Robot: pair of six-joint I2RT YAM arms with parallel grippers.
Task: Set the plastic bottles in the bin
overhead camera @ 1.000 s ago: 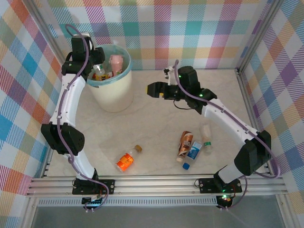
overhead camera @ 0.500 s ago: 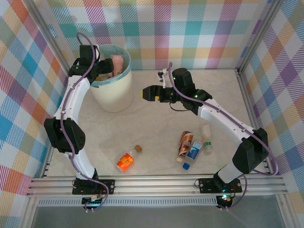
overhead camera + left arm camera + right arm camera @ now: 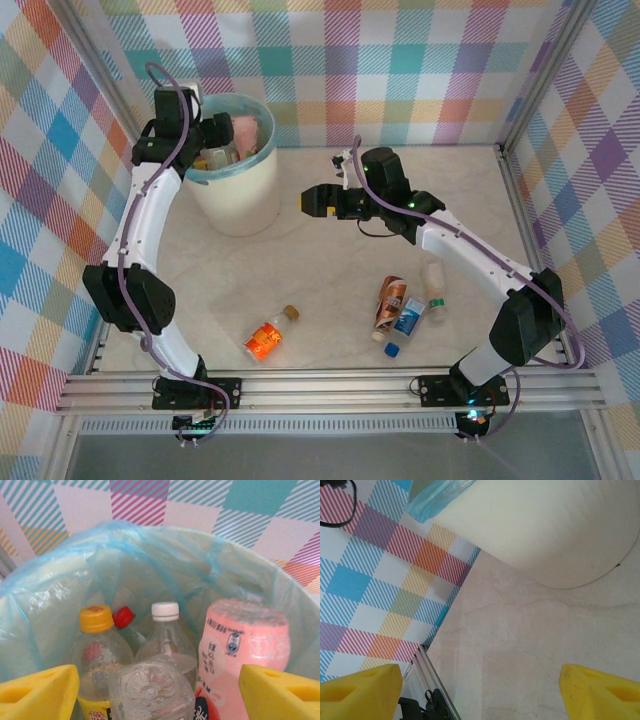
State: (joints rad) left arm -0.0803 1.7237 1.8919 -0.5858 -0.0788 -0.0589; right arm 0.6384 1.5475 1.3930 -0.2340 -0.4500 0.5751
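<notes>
Left jaws have spread over the bin [image 3: 240, 200]; right arm [image 3: 460, 240] has edged leftward.

Several plastic bottles [image 3: 165, 640] stand in the teal-lined cream bin [image 3: 243, 200]; four more lie outside.

The 2 arms reach forward, left gripper [image 3: 159, 692] and right gripper [image 3: 480, 690] with jaws spread wide.

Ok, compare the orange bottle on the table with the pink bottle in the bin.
The orange bottle lies on its side on the table; the pink bottle stands upside down in the bin. The orange bottle is slim, narrow-necked; the pink bottle is broad, flat-bottomed. Both are plastic.
</notes>
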